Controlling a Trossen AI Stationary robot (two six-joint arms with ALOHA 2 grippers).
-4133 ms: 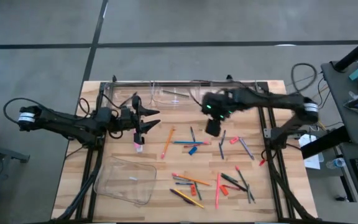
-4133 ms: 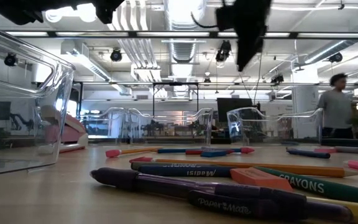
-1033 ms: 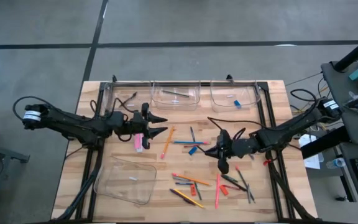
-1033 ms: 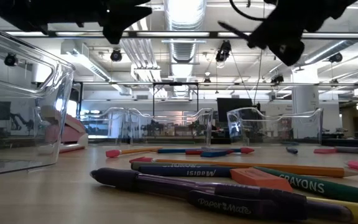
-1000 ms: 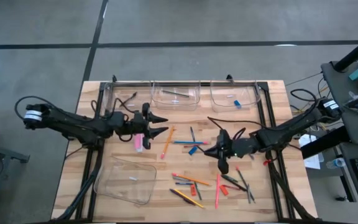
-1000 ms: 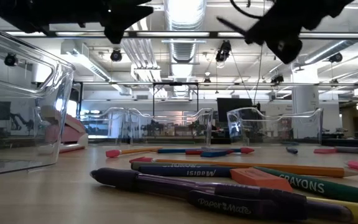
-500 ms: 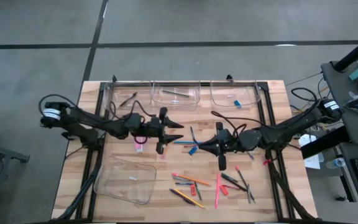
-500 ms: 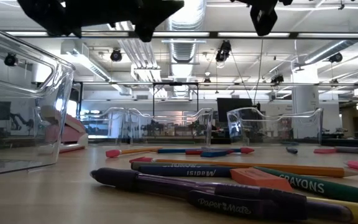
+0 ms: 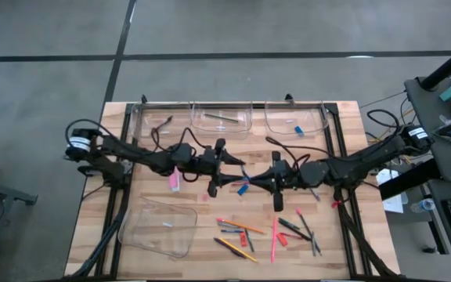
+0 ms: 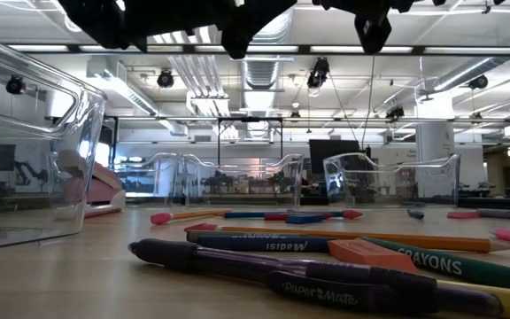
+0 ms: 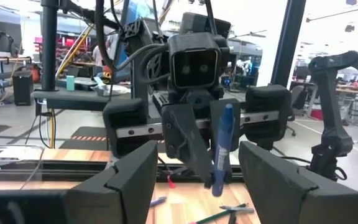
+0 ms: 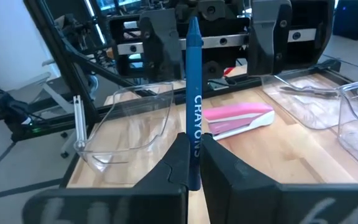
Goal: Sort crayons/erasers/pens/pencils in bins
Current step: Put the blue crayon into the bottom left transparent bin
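My right gripper (image 9: pixel 260 182) hangs over the table's middle, level and pointing toward the table's left, shut on a blue crayon (image 12: pixel 193 93) marked CRAYONS. My left gripper (image 9: pixel 237 171) faces it from the left, open; its two fingers (image 11: pixel 129 180) stand wide on either side of the crayon (image 11: pixel 222 149), short of it and touching nothing. Three clear bins (image 9: pixel 222 119) line the far edge, and one more bin (image 9: pixel 159 227) lies at the near left. Loose pencils, pens and crayons (image 9: pixel 245 229) lie on the wood. My right gripper pinches the blue crayon's lower half (image 12: pixel 192 144) between its two fingers (image 12: pixel 166 174). The fingers come level from the table's right and lie across the crayon. The crayon stands about upright, its upper half above the fingers, lifted clear of the table.
A pink and white block (image 9: pixel 174 180) lies below my left arm. A blue crayon and a teal pencil (image 9: pixel 243 186) lie under the two grippers. Purple pens (image 10: pixel 282 270) and an orange pencil lie at the near edge. Black frame rails (image 9: pixel 116 211) run along both sides.
My left gripper has gone toward the table's right, up to my right gripper, and has opened wider. My right gripper has shifted a little toward the table's left and tipped up to level, shutting on the crayon.
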